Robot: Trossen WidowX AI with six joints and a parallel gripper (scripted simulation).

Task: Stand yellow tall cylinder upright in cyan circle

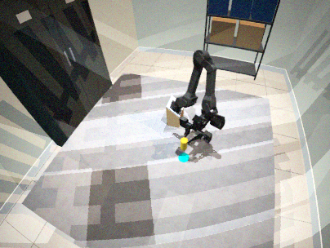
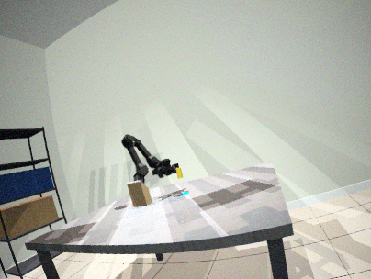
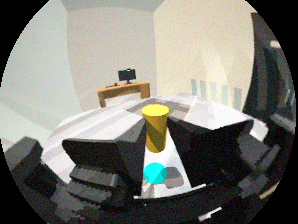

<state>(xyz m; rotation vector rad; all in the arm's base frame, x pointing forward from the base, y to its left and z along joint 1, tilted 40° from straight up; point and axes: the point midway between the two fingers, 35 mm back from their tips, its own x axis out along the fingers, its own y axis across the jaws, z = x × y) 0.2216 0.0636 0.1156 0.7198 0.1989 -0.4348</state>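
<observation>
The yellow tall cylinder (image 1: 184,143) (image 2: 179,172) (image 3: 156,129) is upright, or nearly so, and held in the air above the table. My gripper (image 1: 187,139) (image 2: 176,170) (image 3: 156,120) is shut on it, with one finger on each side in the wrist view. The cyan circle (image 1: 184,157) (image 2: 185,194) (image 3: 155,173) lies flat on the table below the cylinder. A clear gap shows between the cylinder's bottom and the circle in the exterior view. The contact faces of the fingers are mostly hidden.
A tan box-like block (image 1: 172,118) (image 2: 139,195) stands on the table (image 1: 122,204) (image 2: 184,231) near the arm, to the side of the gripper. Dark shadows of the arm and cylinder lie around the circle. A shelf rack (image 1: 233,64) stands beyond the table.
</observation>
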